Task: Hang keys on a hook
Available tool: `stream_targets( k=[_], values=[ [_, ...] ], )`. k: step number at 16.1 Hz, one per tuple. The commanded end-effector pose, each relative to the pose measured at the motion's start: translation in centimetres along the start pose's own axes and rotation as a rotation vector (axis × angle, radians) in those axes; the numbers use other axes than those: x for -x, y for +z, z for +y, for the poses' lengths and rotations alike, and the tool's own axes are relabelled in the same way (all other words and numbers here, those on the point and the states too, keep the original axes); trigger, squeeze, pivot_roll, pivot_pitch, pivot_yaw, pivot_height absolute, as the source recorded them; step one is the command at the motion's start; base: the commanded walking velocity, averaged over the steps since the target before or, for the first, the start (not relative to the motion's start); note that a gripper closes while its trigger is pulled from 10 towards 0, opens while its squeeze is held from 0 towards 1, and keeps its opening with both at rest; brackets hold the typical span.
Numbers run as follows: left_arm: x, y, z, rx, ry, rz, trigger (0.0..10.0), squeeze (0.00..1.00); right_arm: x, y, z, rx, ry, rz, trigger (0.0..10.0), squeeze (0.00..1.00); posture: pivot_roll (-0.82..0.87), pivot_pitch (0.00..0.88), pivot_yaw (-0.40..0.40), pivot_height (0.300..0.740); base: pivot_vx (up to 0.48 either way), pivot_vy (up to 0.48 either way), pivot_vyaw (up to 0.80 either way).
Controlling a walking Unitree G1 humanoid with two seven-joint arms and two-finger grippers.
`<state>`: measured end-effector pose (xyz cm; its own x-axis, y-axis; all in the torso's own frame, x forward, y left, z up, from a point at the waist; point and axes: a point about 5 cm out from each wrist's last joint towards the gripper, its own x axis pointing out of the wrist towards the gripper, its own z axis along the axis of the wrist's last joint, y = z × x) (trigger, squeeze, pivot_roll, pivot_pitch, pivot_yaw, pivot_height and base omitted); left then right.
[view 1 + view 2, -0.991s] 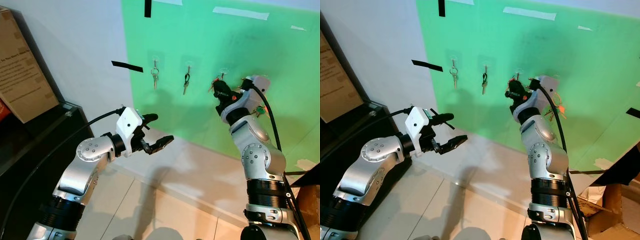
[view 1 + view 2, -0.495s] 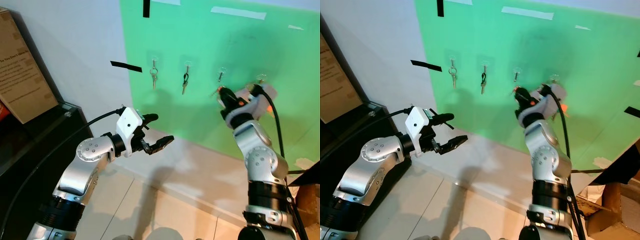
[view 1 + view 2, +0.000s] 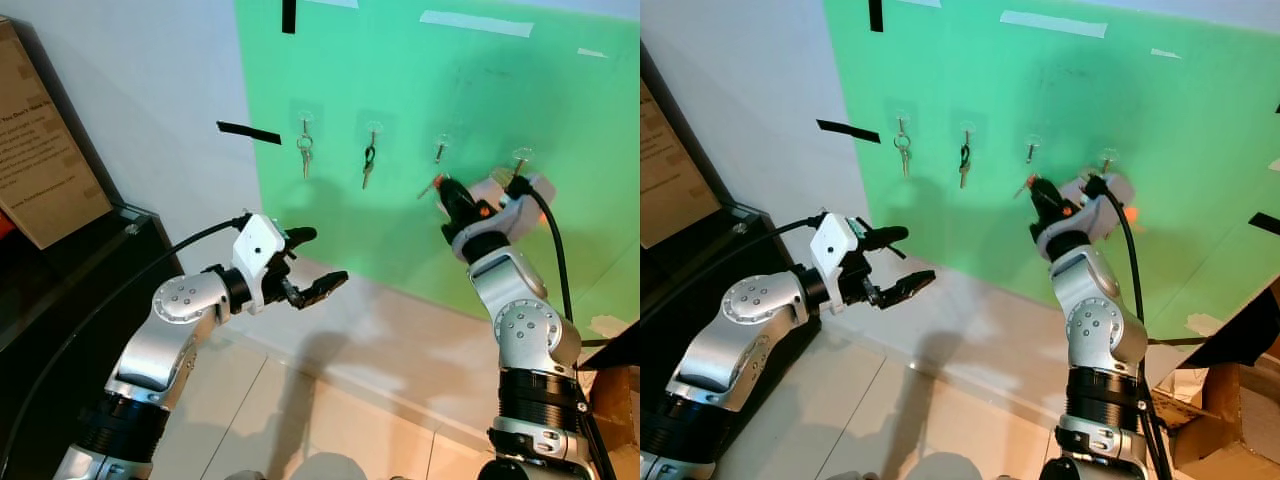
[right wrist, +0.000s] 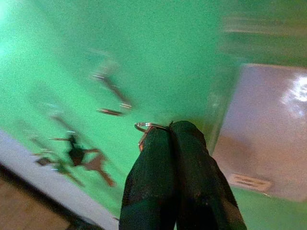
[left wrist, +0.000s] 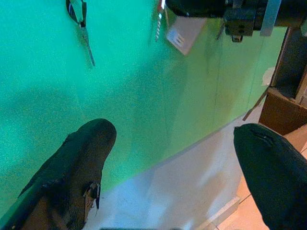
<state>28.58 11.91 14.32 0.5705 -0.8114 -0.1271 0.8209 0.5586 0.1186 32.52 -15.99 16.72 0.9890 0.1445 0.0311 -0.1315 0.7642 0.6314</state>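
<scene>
A small silver key ring with keys (image 4: 145, 128) is pinched between the closed black fingers of the right hand (image 3: 447, 192), raised at about six o'clock from the third clear wall hook (image 3: 441, 145) on the green panel (image 3: 400, 90), while the left hand (image 3: 315, 262) is held wide open and empty at eight o'clock.

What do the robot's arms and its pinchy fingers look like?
Both arms are shiny silver tubes with round bolted joints and black ribbed bands. A black cable runs along each. The left gripper has a white boxy wrist and two long, rounded black fingers. The right gripper has black fingers too, with a small orange mark.
</scene>
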Motion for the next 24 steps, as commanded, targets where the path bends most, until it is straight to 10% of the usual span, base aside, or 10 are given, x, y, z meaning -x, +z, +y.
stream_targets(
  k=[1, 24],
  values=[
    [0.0, 0.5, 0.0, -0.021, -0.011, -0.006, 10.0, 0.0, -0.1, 0.2, 0.8, 0.01, 0.057, 0.006, 10.0, 0.0, -0.06, 0.0, 0.028, 0.74, 0.0, 0.0, 0.0],
    [-0.2, 0.6, 0.1, -0.018, -0.012, -0.005, 10.0, 0.0, -1.4, 1.9, -0.7, -0.182, -0.047, -0.074, 10.0, 0.0, -0.06, 0.0, 0.031, 0.74, 0.0, 0.0, 0.0]
  ],
)
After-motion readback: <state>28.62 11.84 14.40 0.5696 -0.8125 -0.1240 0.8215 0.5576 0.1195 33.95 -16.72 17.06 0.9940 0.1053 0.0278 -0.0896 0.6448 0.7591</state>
